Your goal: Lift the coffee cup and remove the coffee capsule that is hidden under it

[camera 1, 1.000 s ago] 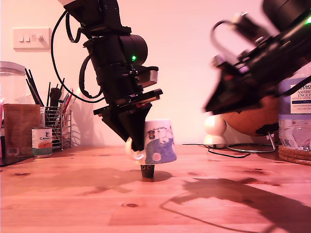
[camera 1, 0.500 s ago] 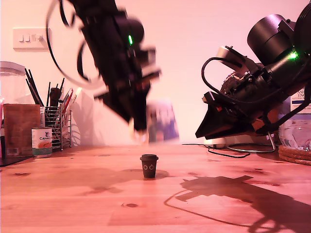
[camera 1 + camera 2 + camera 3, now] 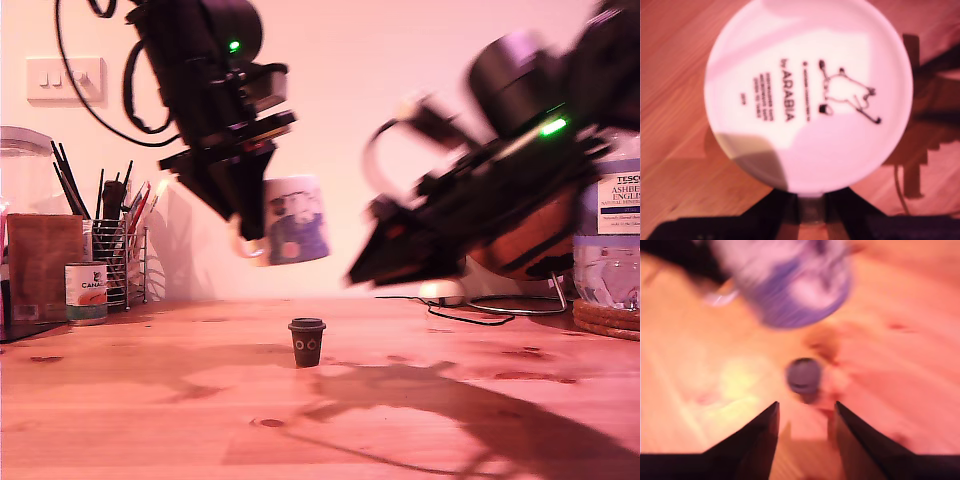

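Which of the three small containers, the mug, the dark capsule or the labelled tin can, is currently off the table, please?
The coffee cup: my first gripper holds it in the air, while the coffee capsule and tin can stand on the table.

Low table-level exterior view facing wall, both wrist views looking down, sharing coffee cup [image 3: 293,220].

The table [image 3: 150,420] is bare wood, with visible grain, dark knots and a soft sheen. The coffee cup [image 3: 295,220] looks like glazed white ceramic, its flat base [image 3: 810,95] smooth with black printing. The coffee capsule [image 3: 307,342] is dark and matt. My first gripper [image 3: 240,215] and my second gripper [image 3: 805,407] look like matt black plastic. The tin can [image 3: 86,292] wears a paper label; the pen holder [image 3: 118,262] beside it is wire mesh.
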